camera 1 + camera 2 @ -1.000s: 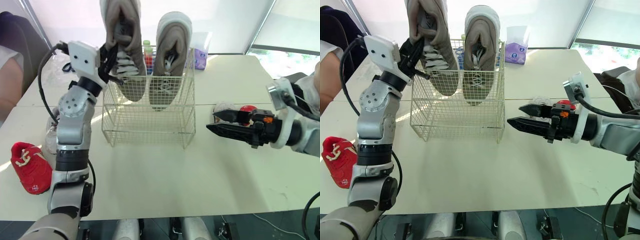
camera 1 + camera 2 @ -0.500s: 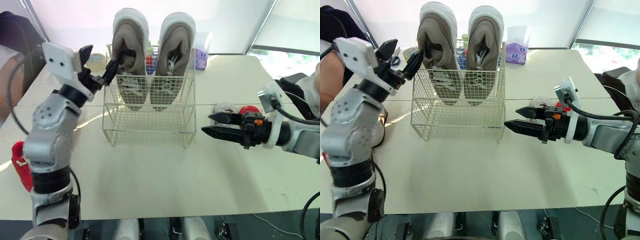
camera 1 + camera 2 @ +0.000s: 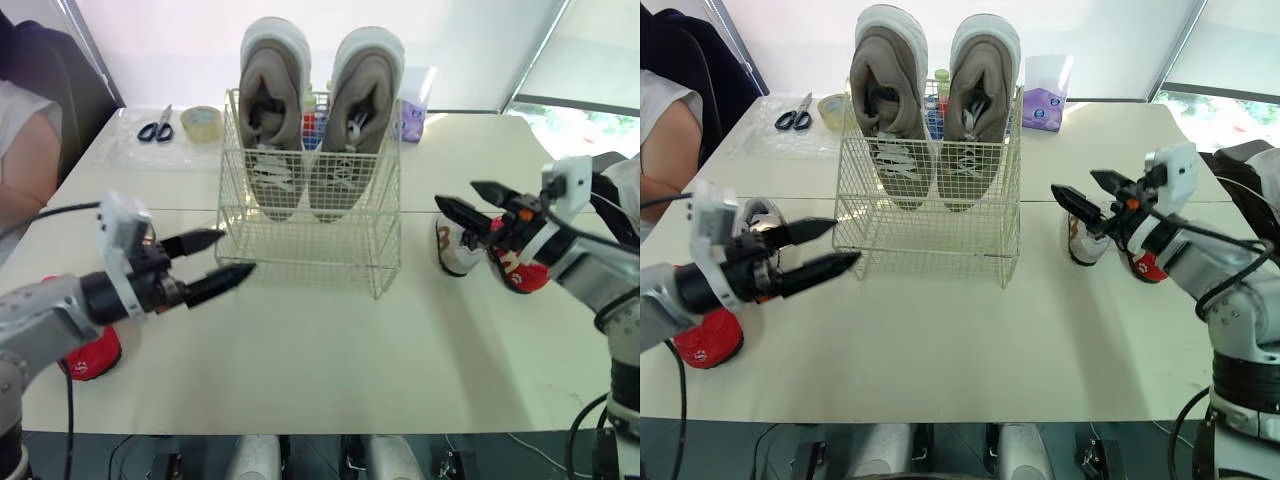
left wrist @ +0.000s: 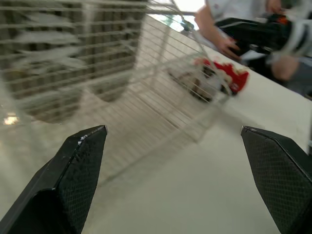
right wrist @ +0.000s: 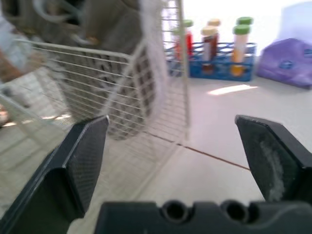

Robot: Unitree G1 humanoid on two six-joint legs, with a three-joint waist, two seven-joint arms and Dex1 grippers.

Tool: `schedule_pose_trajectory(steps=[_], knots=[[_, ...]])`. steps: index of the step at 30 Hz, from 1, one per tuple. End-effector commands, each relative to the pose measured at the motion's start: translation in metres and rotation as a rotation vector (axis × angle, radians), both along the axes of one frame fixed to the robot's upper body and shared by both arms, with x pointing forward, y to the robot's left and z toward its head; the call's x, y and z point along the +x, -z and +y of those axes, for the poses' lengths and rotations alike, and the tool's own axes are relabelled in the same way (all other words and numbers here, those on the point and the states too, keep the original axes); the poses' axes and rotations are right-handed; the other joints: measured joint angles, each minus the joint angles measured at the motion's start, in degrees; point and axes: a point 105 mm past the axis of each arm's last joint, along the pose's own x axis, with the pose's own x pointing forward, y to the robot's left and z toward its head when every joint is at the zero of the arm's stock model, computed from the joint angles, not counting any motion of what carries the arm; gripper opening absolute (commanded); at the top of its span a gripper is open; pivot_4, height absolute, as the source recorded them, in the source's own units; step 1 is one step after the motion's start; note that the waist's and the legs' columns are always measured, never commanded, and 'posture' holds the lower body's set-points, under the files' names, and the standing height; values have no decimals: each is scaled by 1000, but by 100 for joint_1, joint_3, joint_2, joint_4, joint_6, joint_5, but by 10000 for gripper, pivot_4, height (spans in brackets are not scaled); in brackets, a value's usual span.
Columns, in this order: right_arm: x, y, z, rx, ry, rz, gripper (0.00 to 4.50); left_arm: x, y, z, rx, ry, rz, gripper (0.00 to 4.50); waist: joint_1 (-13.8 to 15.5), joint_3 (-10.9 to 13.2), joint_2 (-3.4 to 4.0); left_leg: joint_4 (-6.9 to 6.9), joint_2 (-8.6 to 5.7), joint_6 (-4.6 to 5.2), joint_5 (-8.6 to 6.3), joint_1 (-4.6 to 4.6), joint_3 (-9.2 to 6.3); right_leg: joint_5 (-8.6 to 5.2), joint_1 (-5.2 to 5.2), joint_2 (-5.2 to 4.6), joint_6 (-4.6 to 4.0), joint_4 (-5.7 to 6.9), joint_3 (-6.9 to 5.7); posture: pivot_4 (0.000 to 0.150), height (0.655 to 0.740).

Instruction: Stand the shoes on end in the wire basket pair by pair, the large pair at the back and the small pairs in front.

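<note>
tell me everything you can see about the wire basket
The wire basket is a cream-white, open-topped box of thin wire grid, standing upright on the pale table. A pair of large grey shoes stands toes-down at its back, heels above the rim; its front half is empty.

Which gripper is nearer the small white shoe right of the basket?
Right. The right gripper hovers just above the white shoe; the left gripper is at the wire basket's opposite, left side.
</note>
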Motion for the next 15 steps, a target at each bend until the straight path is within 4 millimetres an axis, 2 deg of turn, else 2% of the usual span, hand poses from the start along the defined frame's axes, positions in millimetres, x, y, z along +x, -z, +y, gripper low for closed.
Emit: schedule_pose_trajectory(steps=[1,3,7,12,15], knots=[[-13,28,-5,-13,171,-1,45000,-14,15,-27,-53,22,2,44975,13,-8,19,-5,0,-1,0,0,1,0,-1,0,0,0,2,1500,7400],[-17,43,-1,3,197,27,45000,-17,26,-38,-95,-10,22,44975,14,-14,34,-4,2,-1,0,1,5,0,-3,1,0,3,6,1500,7400],[-17,56,3,1,235,43,45000,-22,44,-51,-116,-47,51,44975,-57,-29,47,1,3,-1,1,14,12,-11,-3,13,-21,6,22,1500,7400],[-8,72,-9,11,363,80,45000,-23,45,-57,-110,-48,37,44975,-109,-37,57,0,4,-1,1,15,8,-15,-3,16,-21,6,22,1500,7400],[-2,74,-9,7,379,71,45000,-22,46,-55,-95,-50,34,44975,-115,-38,61,-1,3,0,1,9,10,-14,-11,17,-21,6,24,1500,7400]])
